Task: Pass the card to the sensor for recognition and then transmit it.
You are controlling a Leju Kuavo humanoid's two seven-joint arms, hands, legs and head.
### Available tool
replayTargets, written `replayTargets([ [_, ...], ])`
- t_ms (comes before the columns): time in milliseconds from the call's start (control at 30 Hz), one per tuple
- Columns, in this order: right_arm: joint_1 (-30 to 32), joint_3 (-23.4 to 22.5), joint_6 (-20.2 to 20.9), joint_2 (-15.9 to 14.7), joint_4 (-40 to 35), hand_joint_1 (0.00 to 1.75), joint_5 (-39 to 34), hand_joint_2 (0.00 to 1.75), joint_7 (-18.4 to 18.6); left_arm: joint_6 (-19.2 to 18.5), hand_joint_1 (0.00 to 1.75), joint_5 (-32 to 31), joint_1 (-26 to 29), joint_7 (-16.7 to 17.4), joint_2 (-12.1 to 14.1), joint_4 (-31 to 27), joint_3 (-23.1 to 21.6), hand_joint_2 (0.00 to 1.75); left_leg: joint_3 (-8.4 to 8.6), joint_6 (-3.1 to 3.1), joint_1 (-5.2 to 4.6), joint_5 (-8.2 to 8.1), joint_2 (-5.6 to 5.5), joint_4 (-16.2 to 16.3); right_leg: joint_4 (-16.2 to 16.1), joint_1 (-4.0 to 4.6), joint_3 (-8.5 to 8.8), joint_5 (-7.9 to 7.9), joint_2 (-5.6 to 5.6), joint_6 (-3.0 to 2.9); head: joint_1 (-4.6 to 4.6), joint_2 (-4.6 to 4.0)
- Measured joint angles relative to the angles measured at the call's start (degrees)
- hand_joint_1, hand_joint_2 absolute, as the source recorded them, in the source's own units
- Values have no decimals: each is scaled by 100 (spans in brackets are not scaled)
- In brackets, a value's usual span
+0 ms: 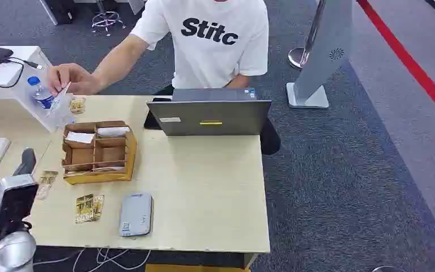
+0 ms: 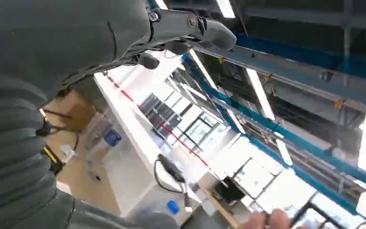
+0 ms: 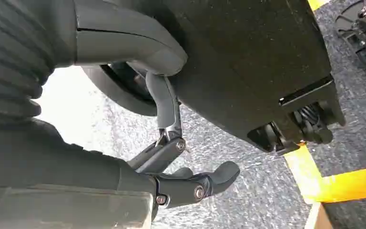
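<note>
Both my hands hold nothing, fingers apart.
Left hand raised; right hand hangs; grey flat sensor lower left.

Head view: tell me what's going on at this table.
A person in a white T-shirt sits behind a laptop and reaches a hand with a card toward the far left corner of the table, beside a water bottle. A cardboard organizer holds cards, more cards lie loose near the front edge, and a grey card reader sits beside them. The robot handles nothing: its left hand is raised and empty, and its right hand hangs over the floor, empty.
</note>
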Motion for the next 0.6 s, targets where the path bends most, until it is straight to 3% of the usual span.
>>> replayTargets([
  [100, -6, 28, 61, -33, -2, 0, -2, 175, -100, -316, 0, -952, -805, 540, 245, 1174, -264, 175, -3, -8, 1, 21, -4, 0, 3, 0, -2, 20, -4, -1, -2, 0],
  [300, -29, 138, 173, -57, -11, 0, -2, 175, -137, -1111, 0, -1697, -2572, 1480, 604, 3493, -978, 175, -25, -17, 2, 42, 14, 0, 9, 1, -18, 49, 23, -5, 2, 0],
  [467, -30, 170, 190, -81, -11, 0, -256, 175, -107, -1806, 0, -2571, -3498, 2236, 682, 4695, -1527, 175, -33, -16, 1, 42, 19, 6, 8, 1, -27, 50, 29, -5, -2, 0],
  [600, -30, 192, 208, -103, -11, 0, -417, 175, -118, -2042, 0, -2900, -4090, 2408, 664, 5445, -1960, 175, -36, -16, 0, 41, 29, 6, 8, 0, -29, 51, 39, -5, 0, 0],
])
